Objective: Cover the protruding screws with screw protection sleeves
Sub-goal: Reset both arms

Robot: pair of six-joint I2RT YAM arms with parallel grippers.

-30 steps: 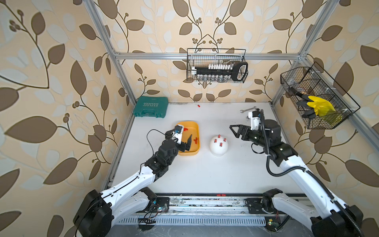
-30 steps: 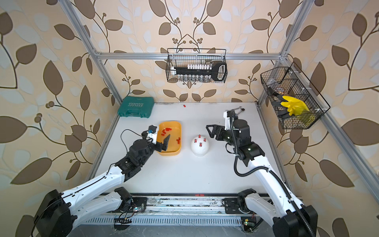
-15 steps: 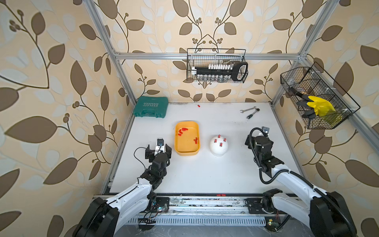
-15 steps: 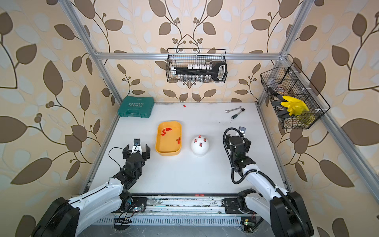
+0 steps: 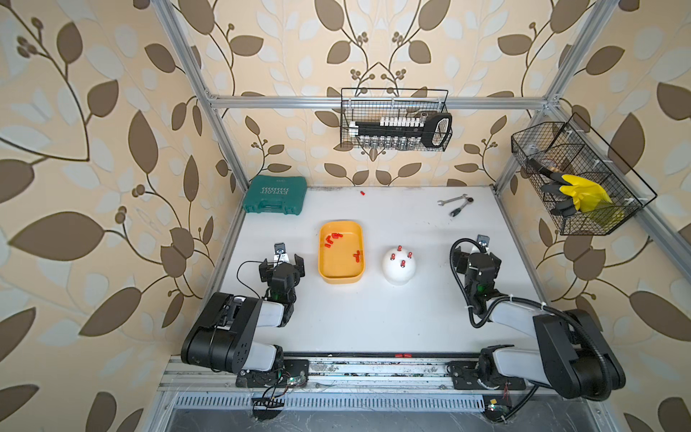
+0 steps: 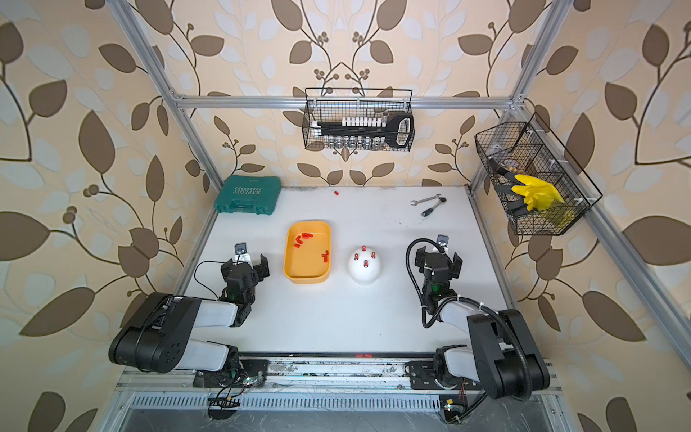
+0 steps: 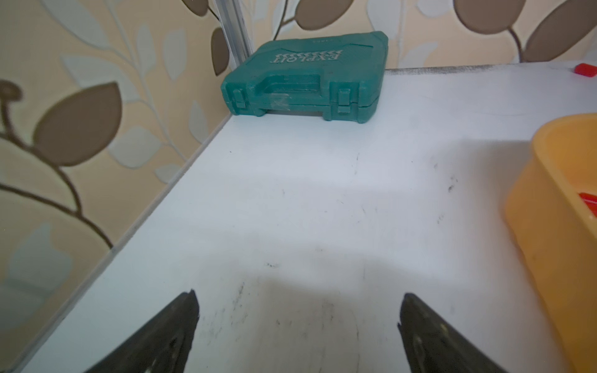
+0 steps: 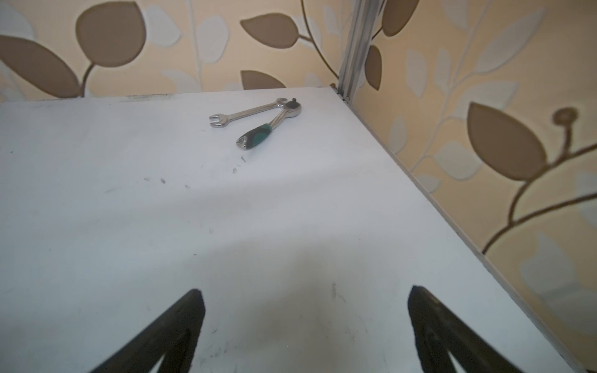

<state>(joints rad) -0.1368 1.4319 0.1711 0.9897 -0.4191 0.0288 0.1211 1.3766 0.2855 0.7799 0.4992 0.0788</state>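
- The left fingers [image 7: 161,342] and right fingers [image 8: 433,319] are spread wide and hold nothing. The left pair sits low near the left edge of the worktop [image 5: 374,318], and the right pair sits near the right edge.
- Four red screw protection sleeves [image 5: 402,264] stand on top of the white dome [image 5: 399,275], near the middle of the worktop. Each seems to cap one of the protruding screws, which are too small to make out. The job looks done, so the main risk is a needless move.
- I cannot tell how far down each sleeve sits. A loosely seated one may tilt or drop off if the worktop is jolted.
- The dome looks free-standing. Open fingers reaching over it could sweep a cap off or slide the dome.
- The yellow tray [image 5: 320,258] lies just beside the left fingers, between them and the dome. A swing toward the middle may strike its wall, scatter the spare sleeves [image 5: 334,236] or push the tray against the dome.
- One stray sleeve [image 5: 362,193] lies by the far edge and a few loose sleeves [image 5: 403,355] lie along the near edge. They may roll off, or tempt an arm into an awkward reach.
- The wrenches [image 8: 258,122] near the far right corner are well clear.
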